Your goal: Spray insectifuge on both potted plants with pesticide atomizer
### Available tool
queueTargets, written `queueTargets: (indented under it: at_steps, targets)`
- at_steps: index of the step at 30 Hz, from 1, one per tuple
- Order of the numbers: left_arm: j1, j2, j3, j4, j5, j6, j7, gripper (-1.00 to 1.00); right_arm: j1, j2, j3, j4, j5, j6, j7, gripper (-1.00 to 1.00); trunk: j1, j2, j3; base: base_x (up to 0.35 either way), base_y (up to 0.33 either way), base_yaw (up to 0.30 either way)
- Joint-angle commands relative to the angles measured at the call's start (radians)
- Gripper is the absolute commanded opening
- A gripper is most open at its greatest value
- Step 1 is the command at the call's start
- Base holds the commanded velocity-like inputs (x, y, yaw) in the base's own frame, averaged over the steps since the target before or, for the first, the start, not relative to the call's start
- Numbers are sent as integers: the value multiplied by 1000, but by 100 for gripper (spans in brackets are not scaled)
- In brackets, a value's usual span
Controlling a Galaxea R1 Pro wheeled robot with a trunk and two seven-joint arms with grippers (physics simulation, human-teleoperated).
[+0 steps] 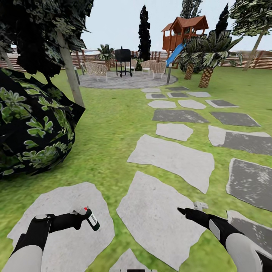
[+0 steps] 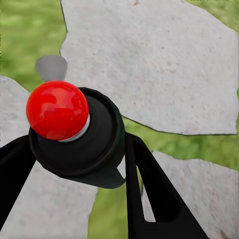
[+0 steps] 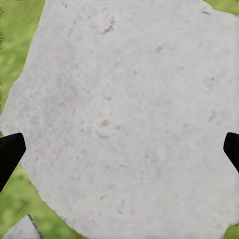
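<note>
Left hand (image 1: 84,218) clenched around pesticide atomizer (image 1: 91,220), right hand (image 3: 119,149) spread wide over stepping stone (image 3: 129,109)

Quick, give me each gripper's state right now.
Left gripper: shut on the pesticide atomizer.
Right gripper: open, holding nothing, above a stepping stone.

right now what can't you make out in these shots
- Atomizer, left wrist view: body and label hidden behind its own red-knobbed cap, seen end-on.
- Right gripper, right wrist view: all but the fingertips cut off at both side edges.
- Paved patch, head view: chairs and grill too far for detail.
- Bush, head view: hides the lawn behind it.
</note>
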Motion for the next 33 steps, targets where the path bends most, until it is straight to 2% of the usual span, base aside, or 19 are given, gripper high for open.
queueTargets:
  at_steps: [1, 29, 33]
  targets:
    - [-1, -1, 4, -1, -4, 9, -5, -100, 0, 0, -9, -1, 7, 7, 6, 100, 0, 0, 1, 0, 0, 0]
    - [-1, 1, 4, -1, -4, 9, -4, -100, 0, 2, -8, 6, 9, 7, 7, 100, 0, 0, 45, 1, 0, 0]
    - [-1, 1, 3, -1, -4, 9, -2, -100, 0, 5, -7, 21, 10, 7, 6, 100, 0, 0, 48, 229, 0, 0]
